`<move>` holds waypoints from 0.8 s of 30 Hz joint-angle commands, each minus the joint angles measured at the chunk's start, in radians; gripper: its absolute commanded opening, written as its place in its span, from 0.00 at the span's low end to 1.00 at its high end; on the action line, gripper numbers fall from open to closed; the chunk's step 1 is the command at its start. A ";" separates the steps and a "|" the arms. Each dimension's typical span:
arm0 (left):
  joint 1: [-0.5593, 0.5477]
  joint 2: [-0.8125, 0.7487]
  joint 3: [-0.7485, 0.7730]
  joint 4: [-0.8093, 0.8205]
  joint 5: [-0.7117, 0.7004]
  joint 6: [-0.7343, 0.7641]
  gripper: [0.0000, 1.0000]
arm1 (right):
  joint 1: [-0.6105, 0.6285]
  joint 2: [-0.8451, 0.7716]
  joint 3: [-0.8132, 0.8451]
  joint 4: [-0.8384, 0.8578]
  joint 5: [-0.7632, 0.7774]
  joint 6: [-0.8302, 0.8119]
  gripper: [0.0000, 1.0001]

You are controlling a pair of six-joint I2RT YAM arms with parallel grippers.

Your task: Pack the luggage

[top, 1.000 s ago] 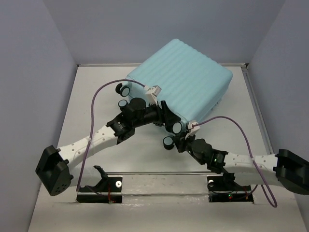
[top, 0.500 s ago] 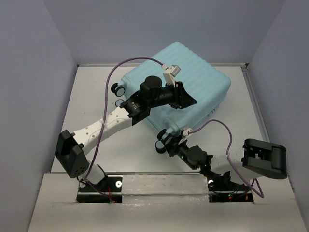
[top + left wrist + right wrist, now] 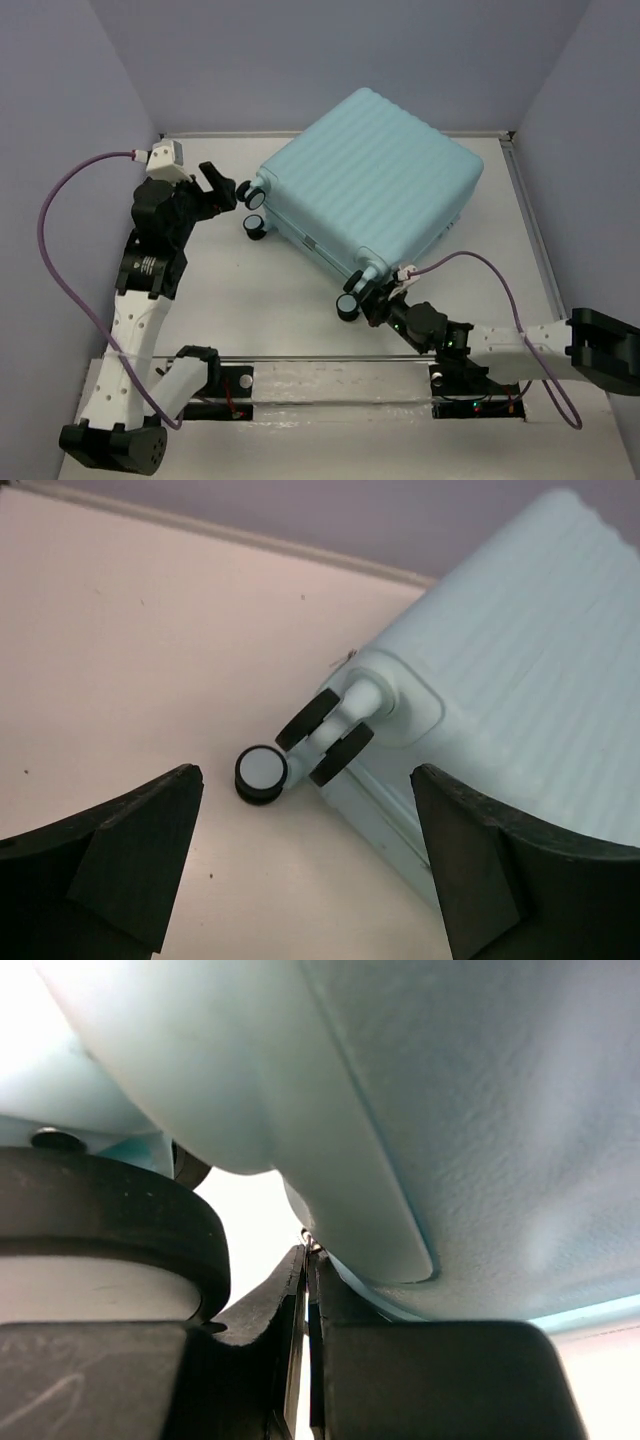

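Lying shut and flat on the white table (image 3: 270, 320) in the top view, the large pale mint-blue ribbed hard-shell luggage (image 3: 365, 185) is sitting askew toward the far side. Its ribbed shell is facing up and its black-and-white spinner wheels (image 3: 255, 197) are pointing toward the arms. The left claw (image 3: 222, 188) is hovering just beside the wheels at the left corner, its black fingers spread and holding nothing. The right claw (image 3: 378, 297) is reaching in low at the near corner, right against the corner wheel (image 3: 347, 306); its opening is not showing from above.

The left wrist view is looking down between two black fingers (image 3: 130, 850) standing wide apart, with only bare table between them at the near edge. A twin wheel (image 3: 325, 735) on a pale stem is jutting from the luggage corner, and a white-hubbed wheel (image 3: 262, 773) is sitting just beside it. Neither finger is touching them.

The right wrist view is showing that claw's fingers (image 3: 250, 1310) drawn together, with only a hairline slit between them. The tips are pressing up under the luggage edge, and a black wheel is crowding in on the left. A tiny bit of metal is glinting at the tips; I cannot tell whether it is pinched.
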 commanded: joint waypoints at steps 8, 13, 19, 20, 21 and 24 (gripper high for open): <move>0.019 0.105 -0.173 0.095 0.403 0.124 0.99 | 0.006 -0.603 0.024 -0.435 0.026 0.031 0.07; -0.010 0.114 -0.172 0.126 0.394 0.141 0.99 | 0.006 -0.734 0.087 -0.664 0.066 0.025 0.07; -0.022 0.154 -0.101 0.074 0.172 0.182 0.99 | 0.006 -0.567 0.150 -0.680 -0.026 0.045 0.07; -0.032 0.162 -0.100 0.077 0.173 0.187 0.99 | 0.006 -0.546 0.158 -0.680 -0.026 0.045 0.07; -0.038 0.168 -0.100 0.082 0.177 0.191 0.99 | 0.006 -0.526 0.167 -0.680 -0.026 0.043 0.07; -0.061 0.200 -0.084 0.085 0.197 0.218 0.99 | 0.006 -0.507 0.187 -0.683 -0.027 0.028 0.07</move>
